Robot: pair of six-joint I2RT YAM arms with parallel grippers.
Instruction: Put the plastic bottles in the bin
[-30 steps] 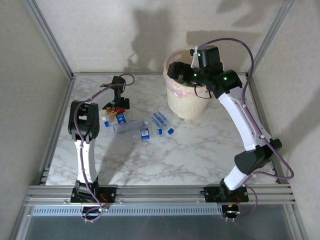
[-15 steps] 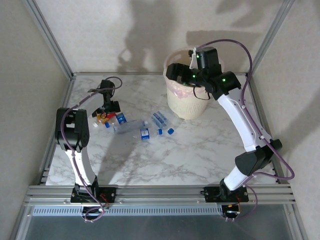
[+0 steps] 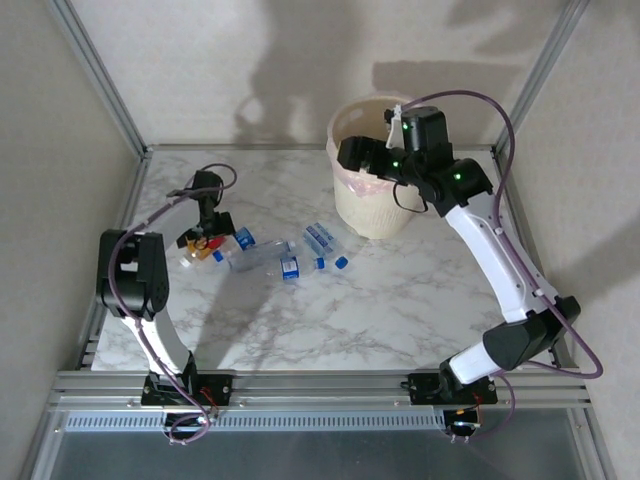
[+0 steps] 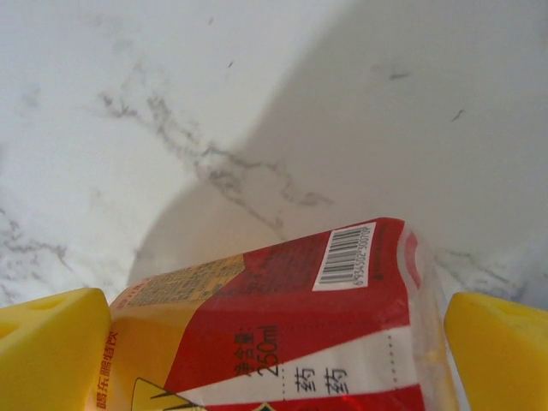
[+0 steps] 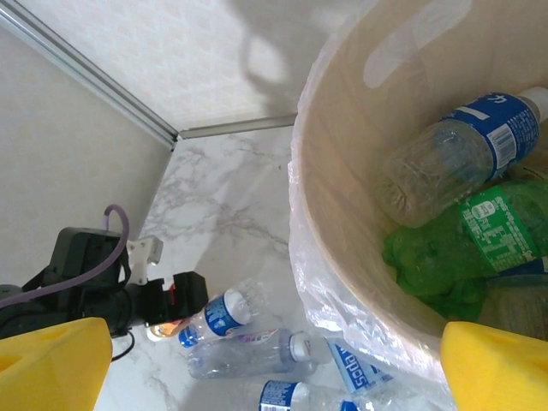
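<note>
My left gripper (image 3: 203, 238) is down low, jaws apart either side of a red-labelled bottle (image 4: 291, 325) lying on the bench (image 3: 400, 300), not yet clamped. My right gripper (image 5: 274, 364) hangs over the bin (image 3: 372, 215), jaws wide, empty. Inside already: a blue-labelled clear bottle (image 5: 454, 154) and green bottles (image 5: 462, 231). Several blue-capped bottles (image 3: 290, 262) lie beside the bin, so I'd say we're partway.

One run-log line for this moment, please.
left gripper: open, straddling red-and-orange-labelled plastic bottle | right gripper: open, over round cream bin | bin: holds clear blue-labelled bottle, green bottle | marble table: several clear bottles lying
</note>
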